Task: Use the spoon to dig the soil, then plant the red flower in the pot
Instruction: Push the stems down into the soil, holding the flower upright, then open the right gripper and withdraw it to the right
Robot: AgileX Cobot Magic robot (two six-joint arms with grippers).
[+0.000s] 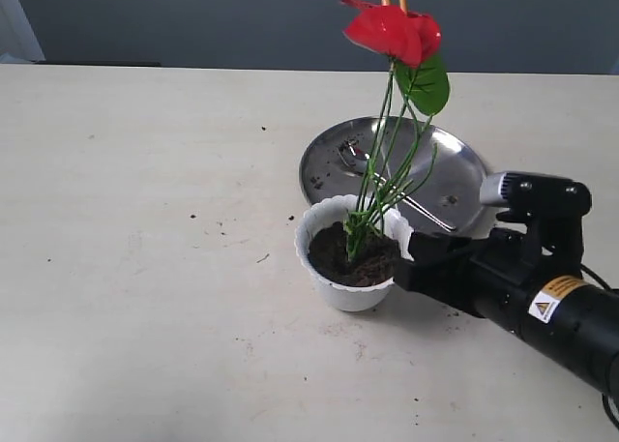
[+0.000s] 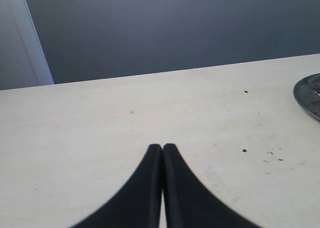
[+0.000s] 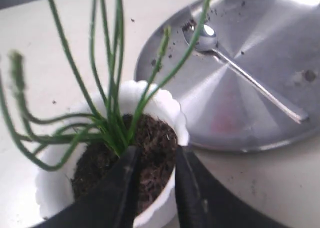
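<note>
The red flower (image 1: 397,31) stands upright with its green stems (image 3: 112,113) set in the dark soil (image 1: 353,256) of the white scalloped pot (image 1: 329,292). My right gripper (image 3: 156,152) is open at the pot's near-right rim (image 3: 170,108). One finger is over the soil (image 3: 155,138), the other is outside the rim, and nothing is held between them. The stems rise just beyond the inner fingertip. The silver spoon (image 1: 353,157) lies loose on the steel plate (image 1: 455,171) behind the pot. My left gripper (image 2: 162,147) is shut and empty over bare table, and the exterior view does not show it.
The round steel plate (image 3: 280,48) carries the spoon (image 3: 240,71) and soil crumbs, and it almost touches the pot's far side. Crumbs of soil dot the beige table (image 1: 145,268). The plate's edge (image 2: 309,94) shows in the left wrist view. A grey wall runs behind the table.
</note>
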